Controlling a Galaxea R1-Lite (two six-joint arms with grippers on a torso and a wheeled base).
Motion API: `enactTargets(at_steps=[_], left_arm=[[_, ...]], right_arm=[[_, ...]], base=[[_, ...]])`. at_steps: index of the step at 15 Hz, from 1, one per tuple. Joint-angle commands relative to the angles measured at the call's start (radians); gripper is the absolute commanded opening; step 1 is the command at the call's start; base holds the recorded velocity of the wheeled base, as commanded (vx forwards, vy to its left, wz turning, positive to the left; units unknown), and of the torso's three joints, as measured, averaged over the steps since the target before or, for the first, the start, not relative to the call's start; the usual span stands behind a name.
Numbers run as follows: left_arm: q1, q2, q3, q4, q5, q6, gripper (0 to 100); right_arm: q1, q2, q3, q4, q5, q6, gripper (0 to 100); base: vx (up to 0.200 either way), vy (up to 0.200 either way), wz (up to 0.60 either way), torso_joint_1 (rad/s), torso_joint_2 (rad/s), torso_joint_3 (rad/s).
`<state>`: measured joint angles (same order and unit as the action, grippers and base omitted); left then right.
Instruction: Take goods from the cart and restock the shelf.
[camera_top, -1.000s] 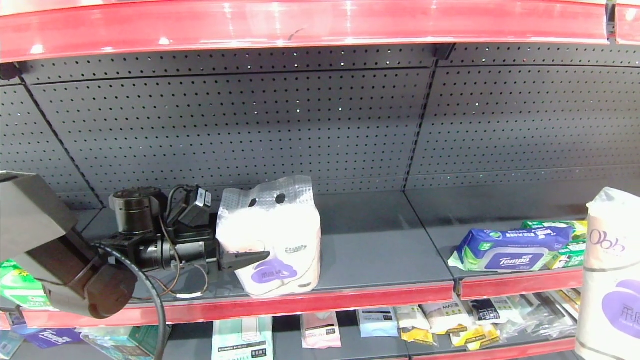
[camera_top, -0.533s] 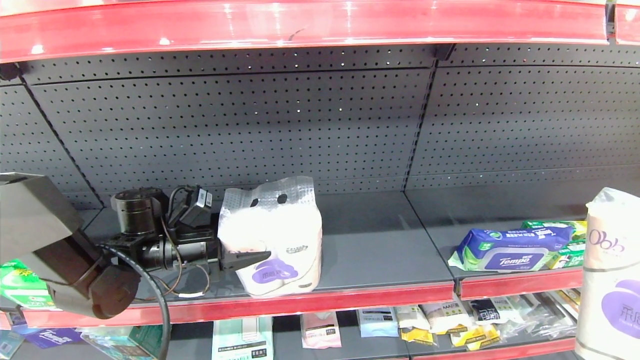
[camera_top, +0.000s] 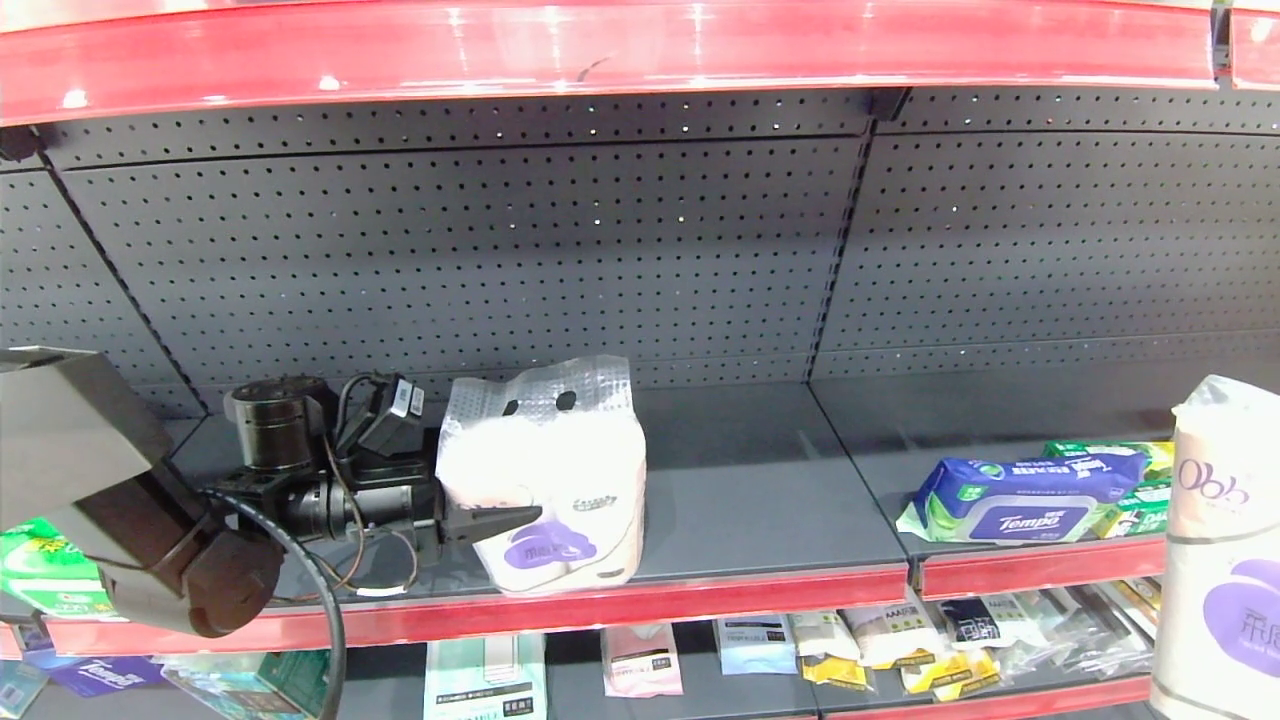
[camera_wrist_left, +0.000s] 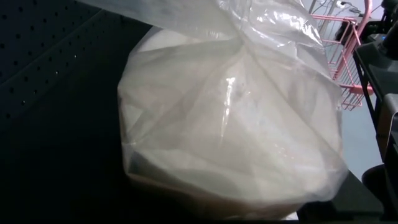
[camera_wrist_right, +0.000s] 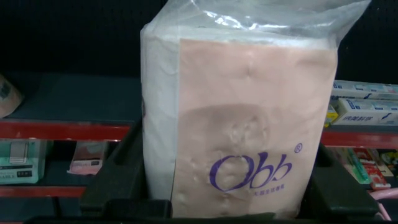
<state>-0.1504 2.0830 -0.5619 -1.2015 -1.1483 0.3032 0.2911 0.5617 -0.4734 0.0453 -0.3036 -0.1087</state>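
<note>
Shelf (camera_top: 760, 500) of grey pegboard; roll packs (camera_top: 560, 470) in left end effector (camera_top: 495, 505), right end effector (camera_wrist_right: 233, 186)

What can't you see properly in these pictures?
Left wrist view: the toilet paper pack covers most of the pink cart, so its goods are hidden.
Head view: the tall pack is cut off by the right edge.
Head view: the red shelf lip hides the tops of the small packets below.
</note>
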Motion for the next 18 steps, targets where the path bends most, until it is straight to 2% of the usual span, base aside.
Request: enactTargets(at_steps=[1, 9, 10, 12, 15, 18], left_arm=[[0.0, 0.005, 0.005, 0.002, 0.001, -0.001, 0], [0.002, 0.003, 0.022, 0.002, 0.007, -0.021, 0], [0.0, 0.003, 0.022, 0.002, 0.012, -0.021, 100], [0.002, 0.003, 0.02, 0.003, 0.012, -0.026, 100], [0.003, -0.006, 0.031, 0.0, 0.013, -0.067, 100], [0.003, -0.023, 0.025, -0.003, 0.013, -0.07, 100]], right_arm=[[0.0, 0.0, -0.004, 0.001, 0.0, 0.0, 0], [0.0, 0.0, -0.005, 0.002, 0.0, 0.0, 0], [0.0, 0.001, -0.005, 0.002, 0.0, 0.0, 0], [0.0, 0.001, -0.005, 0.002, 0.0, 0.0, 0], [0.0, 0.0, -0.004, 0.004, 0.0, 0.0, 0], [0.0, 0.0, -0.004, 0.005, 0.0, 0.0, 0]], base=[[0.0, 0.0, 0.0, 0.0, 0.0, 0.0], [0.0, 0.0, 0.0, 0.0, 0.0, 0.0], [0.0, 0.0, 0.0, 0.0, 0.0, 0.0], [0.0, 0.0, 0.0, 0.0, 0.0, 0.0], [0.0, 0.0, 0.0, 0.0, 0.0, 0.0], [0.0, 0.0, 0.0, 0.0, 0.0, 0.0]])
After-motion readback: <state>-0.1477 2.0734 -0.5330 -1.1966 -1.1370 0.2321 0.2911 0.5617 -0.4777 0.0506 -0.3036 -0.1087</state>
